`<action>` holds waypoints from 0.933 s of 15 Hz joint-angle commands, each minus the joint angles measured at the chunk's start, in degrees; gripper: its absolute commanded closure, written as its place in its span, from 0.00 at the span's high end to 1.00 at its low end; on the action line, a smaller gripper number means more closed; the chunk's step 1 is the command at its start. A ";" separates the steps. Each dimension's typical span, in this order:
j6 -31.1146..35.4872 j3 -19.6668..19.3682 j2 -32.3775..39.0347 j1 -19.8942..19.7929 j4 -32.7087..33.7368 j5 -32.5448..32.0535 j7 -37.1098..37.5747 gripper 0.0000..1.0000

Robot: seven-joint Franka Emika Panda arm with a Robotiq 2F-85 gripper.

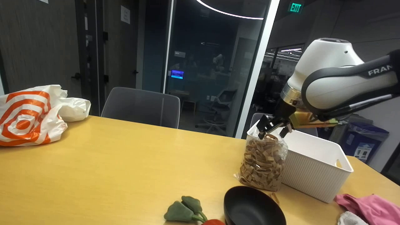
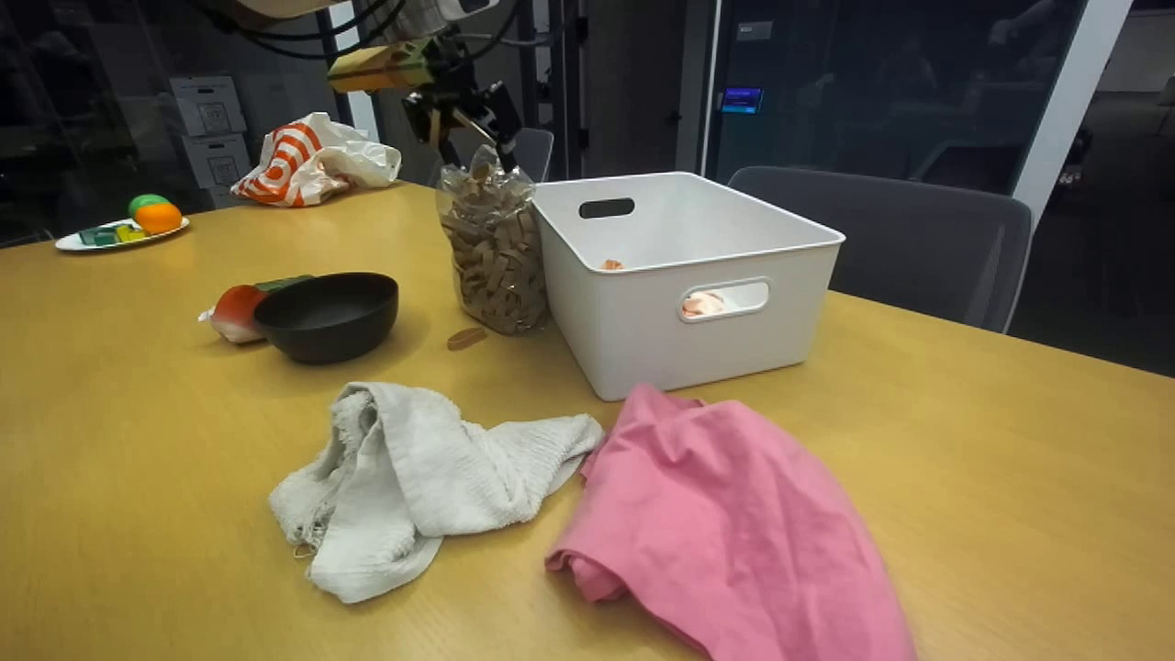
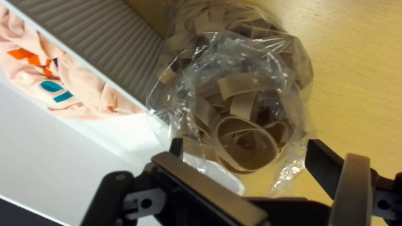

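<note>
Hovering at the mouth of a clear plastic bag (image 1: 264, 164) filled with wide tan bands (image 3: 242, 105), likely rubber, the robot's hand (image 2: 478, 156) is spread, its two fingertips (image 3: 323, 166) on opposite sides of the bag's mouth and nothing pinched between them. Whether the tips brush the plastic cannot be told. The bag stands upright on a yellow table (image 1: 140, 162), just beside the wall of a white bin (image 2: 643, 340) with peach printed cloth (image 3: 75, 91) inside. On the bag's other side, away from the bin, a loose band (image 2: 466, 339) lies near its base, and a black bowl (image 2: 326, 317) sits a little beyond.

The step in hand looks like setting the fingers around the bag's top, with no grip made. The next move, judging from this pose, calls for keeping the tips level around the mouth and clear of the bin's rim before any squeeze.
</note>
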 commanded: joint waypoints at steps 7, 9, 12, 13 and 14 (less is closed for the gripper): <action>0.86 -0.16 -0.37 1.10 -1.90 -22.56 16.02 1.00; 1.43 0.07 -0.84 1.00 -2.23 -21.57 16.16 1.00; 1.81 -0.02 -1.57 0.88 -2.41 -21.22 17.32 1.00; 1.95 -0.03 -2.01 0.80 -2.51 -20.92 17.45 1.00; 2.03 -0.10 -2.51 0.72 -2.56 -21.25 18.06 1.00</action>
